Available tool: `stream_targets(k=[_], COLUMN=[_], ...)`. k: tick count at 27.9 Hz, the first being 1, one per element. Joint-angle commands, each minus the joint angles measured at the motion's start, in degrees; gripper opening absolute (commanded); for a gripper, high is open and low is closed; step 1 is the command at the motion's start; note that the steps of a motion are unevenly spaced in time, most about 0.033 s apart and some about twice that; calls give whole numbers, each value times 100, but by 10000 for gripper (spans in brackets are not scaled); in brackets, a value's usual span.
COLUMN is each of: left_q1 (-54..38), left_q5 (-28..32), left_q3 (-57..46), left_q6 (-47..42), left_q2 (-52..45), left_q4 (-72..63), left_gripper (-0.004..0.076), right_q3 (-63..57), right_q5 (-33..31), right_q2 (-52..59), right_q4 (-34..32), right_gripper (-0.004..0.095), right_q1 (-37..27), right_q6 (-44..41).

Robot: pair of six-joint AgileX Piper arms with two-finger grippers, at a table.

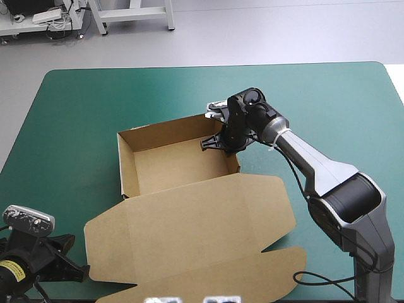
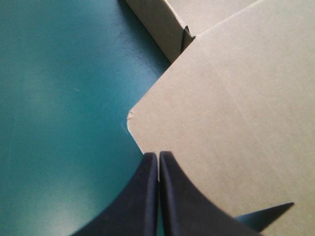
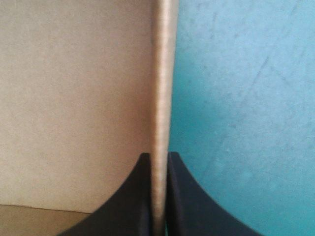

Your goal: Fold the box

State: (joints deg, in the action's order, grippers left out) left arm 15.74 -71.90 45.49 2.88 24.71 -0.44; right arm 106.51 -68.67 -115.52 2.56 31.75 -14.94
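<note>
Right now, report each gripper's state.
Left gripper: shut, holding nothing.
Right gripper: shut on a wall of the brown cardboard box.

The high view looked forward and down from above and behind, over the whole table (image 1: 328,95). Each wrist view looked closely along its gripper: the left gripper (image 2: 158,156) toward a lid corner of the box (image 2: 236,108), the right gripper (image 3: 158,157) along one wall. All three shared the box.

A pale grey floor (image 1: 265,38) stretches beyond the teal-green worktop (image 1: 82,107). White furniture legs (image 1: 132,12) stand on it, farther back.
</note>
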Motion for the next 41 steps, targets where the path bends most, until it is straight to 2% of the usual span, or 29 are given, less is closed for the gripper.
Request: stream_targets(k=[1, 5, 11, 18, 23, 29, 35, 38, 41], left_q1=[19, 19, 19, 19, 19, 19, 19, 19, 19], left_q5=[-130, -141, -109, -87, 48, 177, 203, 203, 203], left_q3=[130, 117, -74, -224, -224, -224, -224, -224, -224], left_q6=[-117, -117, -117, -117, -117, -117, -193, -193, -202], left_q2=[-15, -51, -51, -51, -51, -51, -51, -51, -51], left_q4=[-33, -33, -43, -43, -43, -43, -54, -54, -54], left_gripper=[-8, -9, -8, -8, -8, -9, -9, -8, -8], right_q3=[415, 702, 735, 666, -55, -1268, -1868, -1906, -1906], right_q5=[48, -279, -290, -290, -290, -188, 552, 671, 490], right_q2=[456, 620, 1072, 1506, 1778, 1817, 1804, 1636, 1286], right_q4=[-100, -464, -702, -687, -687, -1000, -644, -762, -1147], right_gripper=[-18, -17, -18, -17, -17, -17, -17, -18, 10], right_q1=[-176, -449, -1140, -2373, -3289, -4385, -5414, -5756, -5709], right_q6=[-73, -117, -112, 11, 259, 509, 832, 1125, 1743])
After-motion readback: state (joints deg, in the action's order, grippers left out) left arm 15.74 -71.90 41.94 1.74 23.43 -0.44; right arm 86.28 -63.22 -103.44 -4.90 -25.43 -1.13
